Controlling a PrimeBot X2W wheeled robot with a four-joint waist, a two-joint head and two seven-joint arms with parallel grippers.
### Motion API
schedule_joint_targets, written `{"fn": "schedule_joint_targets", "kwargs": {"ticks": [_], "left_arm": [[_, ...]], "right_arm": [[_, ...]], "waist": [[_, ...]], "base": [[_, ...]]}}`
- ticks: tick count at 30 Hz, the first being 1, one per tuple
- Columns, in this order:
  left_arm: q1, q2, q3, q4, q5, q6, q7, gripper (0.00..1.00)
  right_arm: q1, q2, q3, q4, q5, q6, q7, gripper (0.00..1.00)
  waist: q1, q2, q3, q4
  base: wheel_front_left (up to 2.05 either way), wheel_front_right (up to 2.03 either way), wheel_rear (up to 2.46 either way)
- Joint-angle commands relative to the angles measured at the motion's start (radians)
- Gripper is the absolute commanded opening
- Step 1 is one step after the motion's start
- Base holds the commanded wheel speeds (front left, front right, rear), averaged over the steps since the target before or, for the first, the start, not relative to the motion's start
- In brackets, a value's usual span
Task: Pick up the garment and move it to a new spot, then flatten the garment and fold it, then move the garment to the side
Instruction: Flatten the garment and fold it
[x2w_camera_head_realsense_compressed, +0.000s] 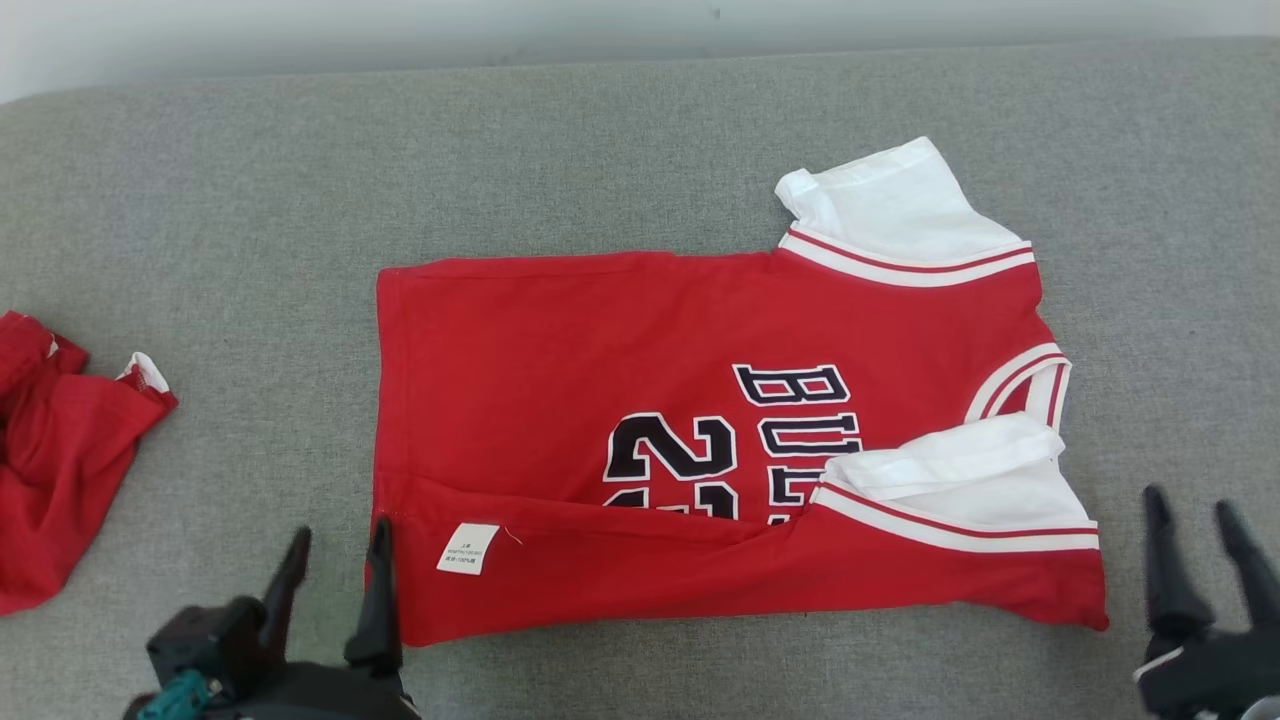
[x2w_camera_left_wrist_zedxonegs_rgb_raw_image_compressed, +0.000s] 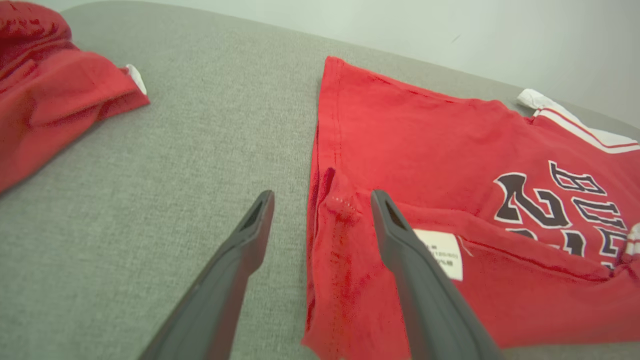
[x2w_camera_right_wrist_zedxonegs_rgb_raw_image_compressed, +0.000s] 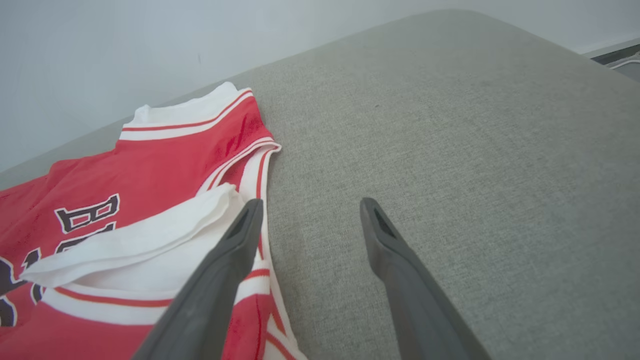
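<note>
The garment (x2w_camera_head_realsense_compressed: 620, 350) is a red jersey with white sleeves and dark lettering, lying sideways on the grey surface, its near long edge folded over so a white label (x2w_camera_head_realsense_compressed: 467, 548) shows. My left gripper (x2w_camera_head_realsense_compressed: 340, 560) stands open at the jersey's near left corner; in the left wrist view the left gripper (x2w_camera_left_wrist_zedxonegs_rgb_raw_image_compressed: 320, 205) straddles the hem of the garment (x2w_camera_left_wrist_zedxonegs_rgb_raw_image_compressed: 450, 150), empty. My right gripper (x2w_camera_head_realsense_compressed: 1192, 520) is open just right of the near sleeve. The right wrist view has the right gripper (x2w_camera_right_wrist_zedxonegs_rgb_raw_image_compressed: 307, 212) above bare fabric beside the garment (x2w_camera_right_wrist_zedxonegs_rgb_raw_image_compressed: 150, 180).
Another crumpled red garment (x2w_camera_head_realsense_compressed: 60, 450) lies at the left edge of the grey padded surface (x2w_camera_head_realsense_compressed: 250, 230), also seen as the crumpled red cloth (x2w_camera_left_wrist_zedxonegs_rgb_raw_image_compressed: 45, 85) in the left wrist view. A pale wall runs behind the surface.
</note>
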Motion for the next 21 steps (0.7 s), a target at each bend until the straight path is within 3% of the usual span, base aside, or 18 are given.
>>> {"fn": "schedule_joint_targets", "kwargs": {"ticks": [1, 9, 15, 21], "left_arm": [[-0.010, 0.010, 0.003, -0.003, 0.013, 0.002, -0.006, 1.00], [-0.150, 0.026, 0.030, -0.031, 0.064, 0.009, -0.063, 1.00], [-0.305, 0.022, 0.023, -0.002, 0.076, -0.004, -0.052, 1.00], [-0.454, 0.009, -0.030, 0.104, 0.036, -0.069, 0.049, 1.00]], "right_arm": [[-0.015, -0.004, -0.008, -0.003, -0.006, -0.001, -0.005, 1.00], [-0.221, -0.040, -0.084, 0.012, -0.005, -0.001, -0.032, 1.00], [-0.438, -0.101, -0.069, 0.085, 0.007, -0.001, -0.039, 1.00], [-0.654, -0.187, 0.025, 0.203, 0.016, -0.001, -0.003, 1.00]], "waist": [[0.0000, 0.0000, -0.001, -0.001], [0.0000, 0.0000, 0.009, -0.010], [0.0000, 0.0000, 0.038, 0.004], [0.0000, 0.0000, 0.086, 0.037]], "base": [[0.00, 0.00, 0.00], [0.00, 0.00, 0.00], [0.00, 0.00, 0.00], [0.00, 0.00, 0.00]]}}
